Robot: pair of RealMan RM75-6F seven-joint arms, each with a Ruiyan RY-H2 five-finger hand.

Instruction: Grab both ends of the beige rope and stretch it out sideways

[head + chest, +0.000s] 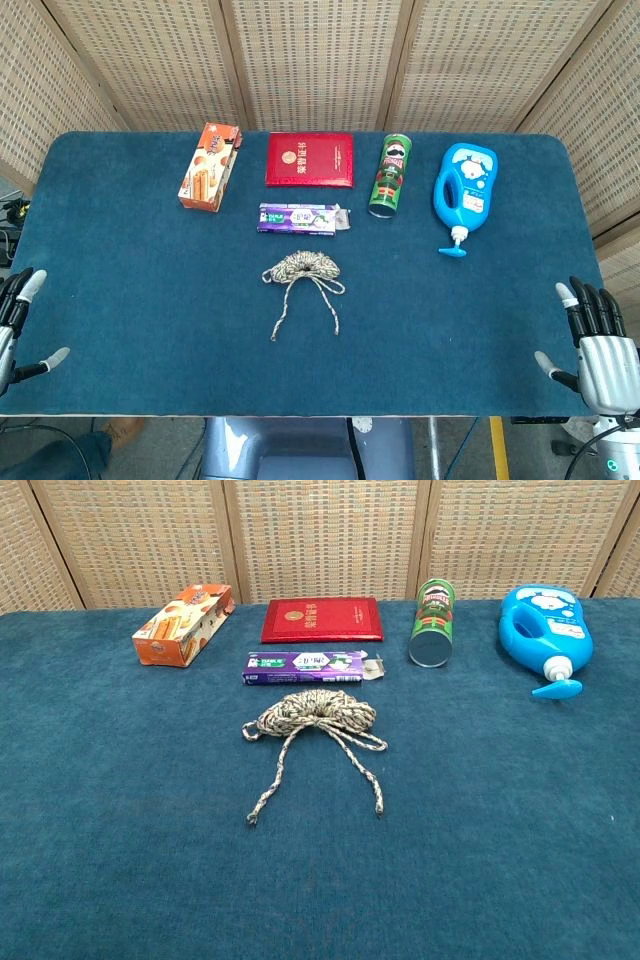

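The beige rope [303, 268] lies coiled in the middle of the blue table, its two loose ends trailing toward the front edge; in the chest view the rope [316, 713] shows the same coil, with ends near the left and right of it. My left hand [18, 325] hangs at the table's front left corner, fingers apart and holding nothing. My right hand [594, 345] sits at the front right corner, fingers spread and empty. Both hands are far from the rope. Neither hand appears in the chest view.
Along the back stand an orange snack box [209, 166], a red booklet [310, 159], a green chip can [391, 175] and a blue bottle [464, 190]. A purple packet [300, 218] lies just behind the rope. A wicker screen backs the table [120, 280].
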